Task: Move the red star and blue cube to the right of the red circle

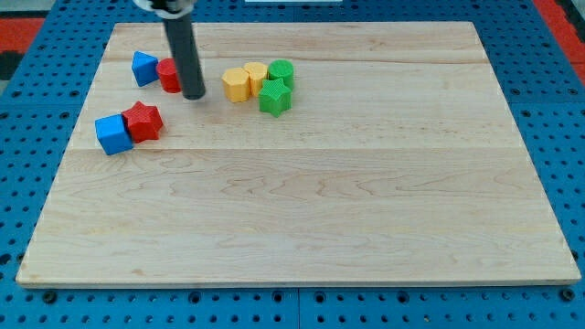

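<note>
Red star (143,121) and blue cube (113,134) lie below-left of my tip (194,95).

The wooden counter (320,219) carries a blue cube (113,134) touching a red star (143,121), a red circle (168,75), a blue block (143,68), two yellow blocks (245,80), and two green blocks (276,88).

We see my tip (194,94) resting on the worktop (320,210), touching the red circle (167,75) on its right side. A blue block (143,68) sits against the circle's left. Below them, the red star (143,121) touches the blue cube (113,134). Two yellow blocks (244,81), a green cylinder (281,72) and a green star (273,96) cluster to the view's right.
</note>
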Robot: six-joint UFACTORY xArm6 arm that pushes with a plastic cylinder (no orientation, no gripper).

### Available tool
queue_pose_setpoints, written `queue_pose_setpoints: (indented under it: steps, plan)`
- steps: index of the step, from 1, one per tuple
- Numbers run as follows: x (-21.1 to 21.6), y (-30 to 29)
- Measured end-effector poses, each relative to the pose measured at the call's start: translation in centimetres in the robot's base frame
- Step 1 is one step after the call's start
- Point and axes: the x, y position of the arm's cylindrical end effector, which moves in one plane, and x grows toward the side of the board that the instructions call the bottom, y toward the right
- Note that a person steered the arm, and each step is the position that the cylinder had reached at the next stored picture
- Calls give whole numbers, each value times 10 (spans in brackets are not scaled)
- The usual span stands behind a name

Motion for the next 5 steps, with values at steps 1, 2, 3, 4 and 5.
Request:
queue_pose_setpoints:
  steps: [1,2,3,4,5]
  plan:
    - [-29,7]
    - [-20,49]
    - [-11,92]
    - [-10,52]
    - [14,48]
